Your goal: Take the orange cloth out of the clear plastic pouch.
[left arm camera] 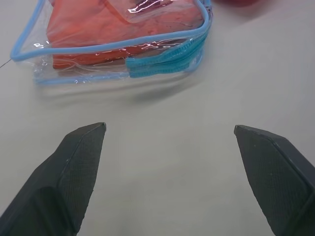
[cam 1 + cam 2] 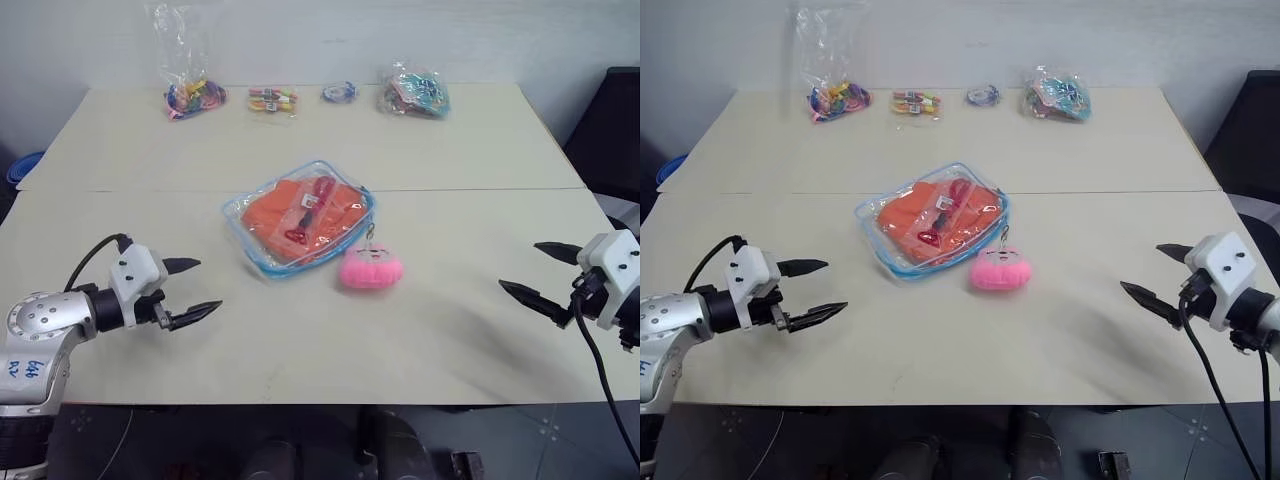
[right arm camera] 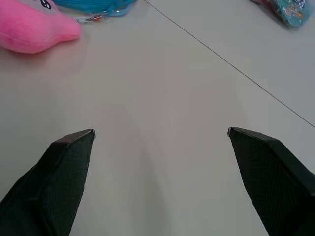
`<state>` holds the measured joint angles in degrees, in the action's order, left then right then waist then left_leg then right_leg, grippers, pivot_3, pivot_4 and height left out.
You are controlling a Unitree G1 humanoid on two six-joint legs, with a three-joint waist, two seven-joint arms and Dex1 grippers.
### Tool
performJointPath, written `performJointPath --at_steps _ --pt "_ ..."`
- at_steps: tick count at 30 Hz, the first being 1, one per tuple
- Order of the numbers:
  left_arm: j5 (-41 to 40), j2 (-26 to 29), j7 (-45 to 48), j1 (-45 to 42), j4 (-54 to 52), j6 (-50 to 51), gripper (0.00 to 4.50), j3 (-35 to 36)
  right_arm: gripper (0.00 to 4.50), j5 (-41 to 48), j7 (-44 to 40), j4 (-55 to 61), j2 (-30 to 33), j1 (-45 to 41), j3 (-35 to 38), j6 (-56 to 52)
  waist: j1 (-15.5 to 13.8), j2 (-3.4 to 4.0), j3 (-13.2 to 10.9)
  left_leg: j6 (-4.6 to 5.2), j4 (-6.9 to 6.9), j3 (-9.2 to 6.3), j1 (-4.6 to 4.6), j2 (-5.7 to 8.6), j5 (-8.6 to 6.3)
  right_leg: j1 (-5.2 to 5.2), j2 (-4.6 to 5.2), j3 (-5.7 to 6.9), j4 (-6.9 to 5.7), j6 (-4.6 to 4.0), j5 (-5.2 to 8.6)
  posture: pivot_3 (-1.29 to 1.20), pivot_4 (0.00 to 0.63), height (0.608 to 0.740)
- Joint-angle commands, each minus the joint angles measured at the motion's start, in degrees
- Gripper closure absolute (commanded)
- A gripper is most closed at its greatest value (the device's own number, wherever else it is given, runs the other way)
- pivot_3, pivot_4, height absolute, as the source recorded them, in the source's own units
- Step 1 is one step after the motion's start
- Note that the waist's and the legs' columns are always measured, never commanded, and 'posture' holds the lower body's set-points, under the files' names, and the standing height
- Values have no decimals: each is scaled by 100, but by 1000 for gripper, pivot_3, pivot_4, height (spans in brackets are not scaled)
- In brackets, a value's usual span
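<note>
A: Nearest items?
B: Left gripper (image 2: 195, 290), two black tapered fingers spread wide, holding nothing, above the near left of the pale beige table (image 2: 300, 350). Right gripper (image 2: 540, 272), same build, jaws likewise wide apart and empty, near right edge. Both well apart from the goods.

A: Middle of the table?
B: One small pink plush toy (image 2: 371, 269), touching or just beside the near right corner of the clear plastic pouch (image 2: 246, 212). Pouch: flat, rectangular, rounded corners, light blue zipper trim, lying askew. Inside it, the bright orange wrinkled cloth (image 2: 275, 220), filling most of the pouch, with small red items lying over it.

A: Far edge?
B: Four small clear bags of colourful items (image 2: 195, 97) in a row, the leftmost standing tall.
</note>
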<state>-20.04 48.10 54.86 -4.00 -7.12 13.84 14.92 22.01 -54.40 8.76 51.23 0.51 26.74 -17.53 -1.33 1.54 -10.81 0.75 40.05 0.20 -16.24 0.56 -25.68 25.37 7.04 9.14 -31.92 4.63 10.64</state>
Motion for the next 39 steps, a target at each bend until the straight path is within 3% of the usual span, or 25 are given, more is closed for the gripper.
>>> performJointPath --at_steps 1,29,33,36,39 --pt "-49 19 -94 14 -142 -31 65 196 11 81 -16 100 103 -88 141 82 -1 0 0 0 0 1 0 -1 0 0 -1 0 0 0 0 0 150 740" --pt "-193 -29 -389 453 -519 426 65 434 11 234 8 235 9 -144 15 -284 -1 0 0 -18 5 27 5 -34 -12 10 -44 -15 0 -20 -4 0 150 740" --pt "-602 -196 -813 113 -856 1250 65 406 11 213 186 458 0 -159 -33 -418 -8 -1 1 -18 7 27 5 -34 -12 10 -43 -17 -2 -20 -4 0 150 740" --pt "-1339 -449 -1296 -878 -1254 2460 65 141 11 623 400 1190 -106 -199 -45 -910 -34 -4 1 -18 14 24 3 -33 -12 10 -42 -17 -8 -20 -5 0 150 740" --pt "-1395 -664 -1819 -1932 -1470 3358 65 -406 11 994 745 1949 -206 -309 -125 -1377 -25 -7 3 -18 21 25 3 -31 -12 9 -42 -21 -13 -19 -7 0 150 740"
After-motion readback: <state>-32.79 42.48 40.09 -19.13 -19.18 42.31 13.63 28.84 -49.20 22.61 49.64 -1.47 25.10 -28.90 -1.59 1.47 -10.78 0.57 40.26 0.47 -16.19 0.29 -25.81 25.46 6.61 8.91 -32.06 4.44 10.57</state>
